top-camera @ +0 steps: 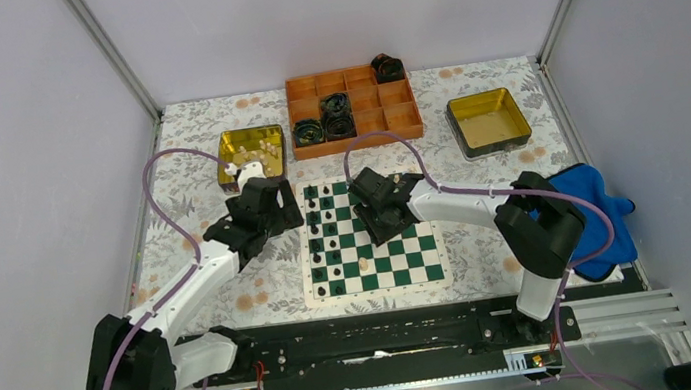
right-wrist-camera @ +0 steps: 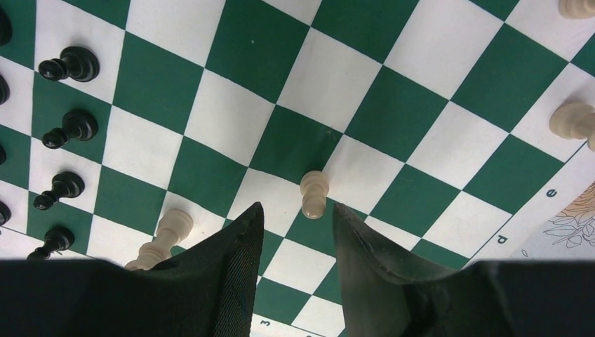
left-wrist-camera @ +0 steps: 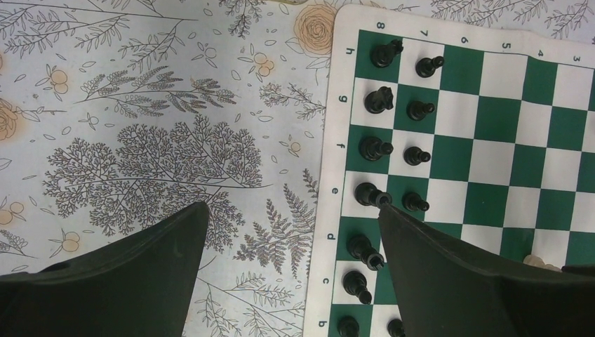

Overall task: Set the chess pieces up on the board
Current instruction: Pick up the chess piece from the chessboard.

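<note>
The green-and-white board (top-camera: 409, 247) lies at the table's middle. Black chess pieces (top-camera: 329, 227) stand in two columns along its left side, shown close in the left wrist view (left-wrist-camera: 375, 149). My left gripper (left-wrist-camera: 292, 207) hangs wide open over the board's left border (left-wrist-camera: 340, 105), holding nothing. My right gripper (right-wrist-camera: 297, 207) is open above the board's middle squares. A cream-white pawn (right-wrist-camera: 313, 193) stands just beyond its fingertips, not between them. Another white piece (right-wrist-camera: 165, 235) stands left of the left finger (right-wrist-camera: 238, 253). Two more white pieces (right-wrist-camera: 572, 119) stand near the board's edge.
A yellow-lined tin (top-camera: 250, 152) holding white pieces sits behind the left gripper (top-camera: 295, 212). An orange compartment tray (top-camera: 352, 108) with black rolls stands at the back. A second tin (top-camera: 487, 119) is back right, and a blue cloth (top-camera: 596, 212) lies at the right.
</note>
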